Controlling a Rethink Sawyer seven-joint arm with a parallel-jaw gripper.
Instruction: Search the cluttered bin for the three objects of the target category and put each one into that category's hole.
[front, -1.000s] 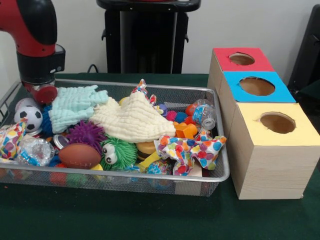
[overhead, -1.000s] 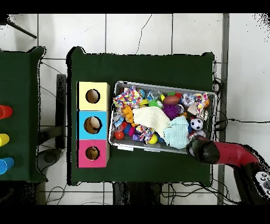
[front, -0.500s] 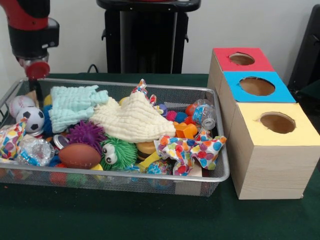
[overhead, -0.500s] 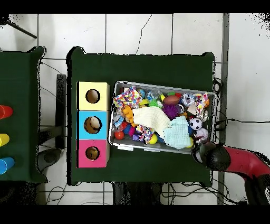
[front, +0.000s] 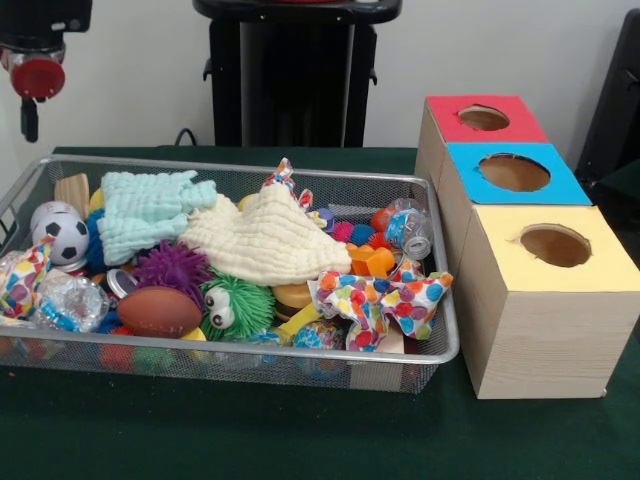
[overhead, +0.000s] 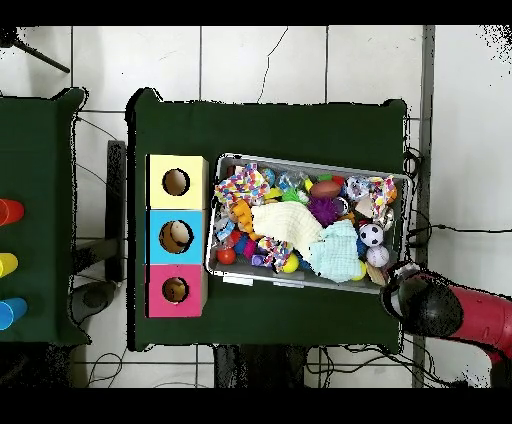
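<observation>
Bin (front: 440, 340) crammed rim-to-rim, tool (front: 30, 118) outside corner

One camera is facing the wire bin (front: 230, 290) low and close; another is looking straight down, sharing bin (overhead: 308, 222) and worktop (overhead: 270, 320).

A green-clothed table (overhead: 270, 125) stands on a white tiled floor (overhead: 260, 60) before a pale wall (front: 480, 50).

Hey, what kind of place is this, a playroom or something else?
Probably a robot lab, not a playroom: a red arm reaches over a green-covered table that holds a wire bin of mixed toys and three sorting boxes with holes on top.
</observation>
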